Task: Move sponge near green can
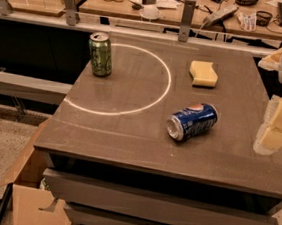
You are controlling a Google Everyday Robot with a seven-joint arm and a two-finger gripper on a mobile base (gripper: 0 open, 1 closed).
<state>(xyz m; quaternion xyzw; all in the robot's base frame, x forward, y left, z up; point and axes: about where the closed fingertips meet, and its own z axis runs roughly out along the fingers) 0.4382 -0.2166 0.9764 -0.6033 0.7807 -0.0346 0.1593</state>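
Observation:
The pale yellow sponge [203, 73] lies flat at the back right of the grey table top [128, 133]. The green can [100, 54] stands upright at the back left, inside a white circle drawn on the table. My gripper [279, 124] is at the far right edge of the view, above the table's right side, well to the right of and nearer than the sponge. It holds nothing that I can see.
A blue Pepsi can [192, 121] lies on its side in the middle right of the table, between gripper and green can. A railing with metal posts [186, 21] runs behind the table. A cardboard box [32, 193] sits on the floor at lower left.

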